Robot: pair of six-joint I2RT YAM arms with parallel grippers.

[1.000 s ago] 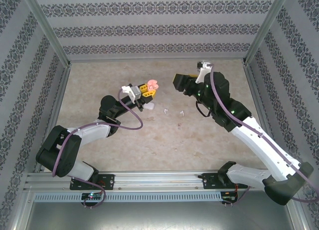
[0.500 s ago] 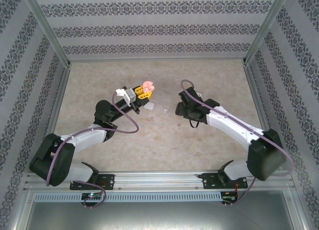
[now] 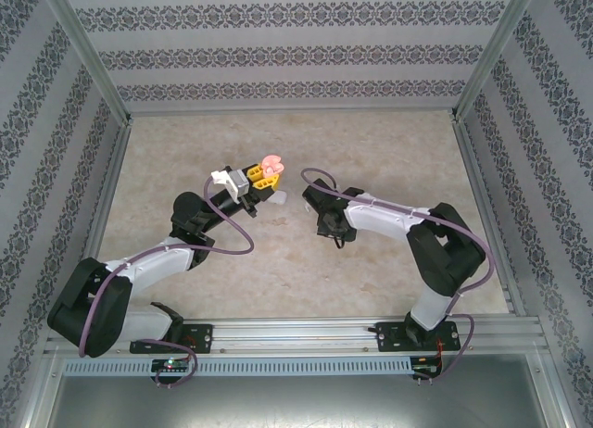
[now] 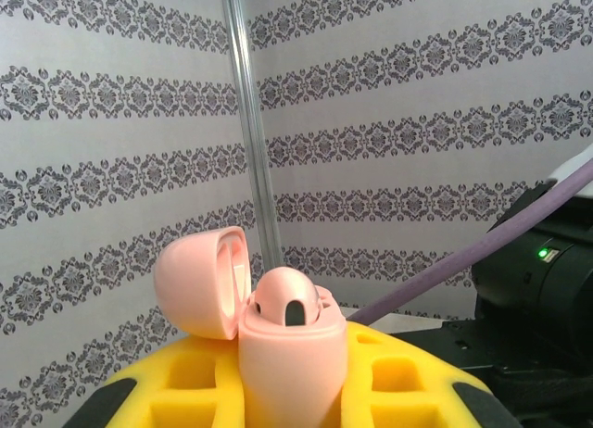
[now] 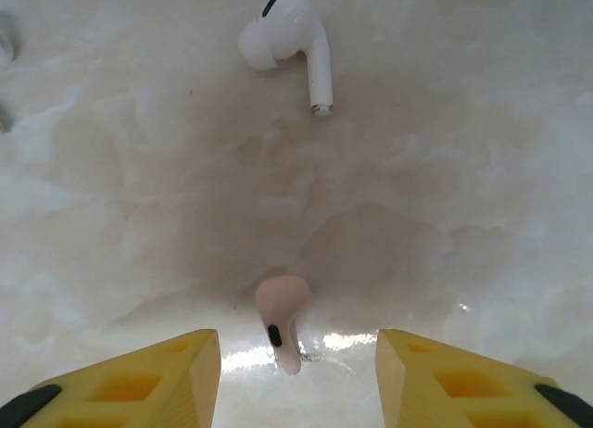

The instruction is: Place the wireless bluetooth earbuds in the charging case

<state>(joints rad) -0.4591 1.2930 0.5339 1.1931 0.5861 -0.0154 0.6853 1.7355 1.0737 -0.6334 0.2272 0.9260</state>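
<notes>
Item one: left gripper (image 4: 292, 396), which I see from its wrist camera clamped tight on the pink charging case (image 4: 292, 354), one yellow finger (image 4: 176, 386) pressed to each side of the body. The case stands upright, raised clear of the table (image 3: 389, 150) in the top view, and its hinged lid (image 4: 199, 284) is swung open to the left. Item two: a seated earbud (image 4: 289, 303), pink, sitting in the mouth of that case with its dark vent facing the lens. Item three: right gripper (image 5: 296, 371), pointed down at the table near the middle of the workspace; I read its jaws as partly open, with the two yellow fingertips (image 5: 139, 377) set on either side of a gap and touching nothing. Item four: loose pink earbud (image 5: 281, 321), lying on the pale marbled surface in that gap, head away from the camera and stem toward it, clear of both fingertips. Item five: white earbud (image 5: 287, 30), lying farther out on the table, well apart from the pink one, with its stem angled down to the right. Item six: a small white object (image 3: 278, 198) on the table just beside the left gripper; I cannot tell what it is.
</notes>
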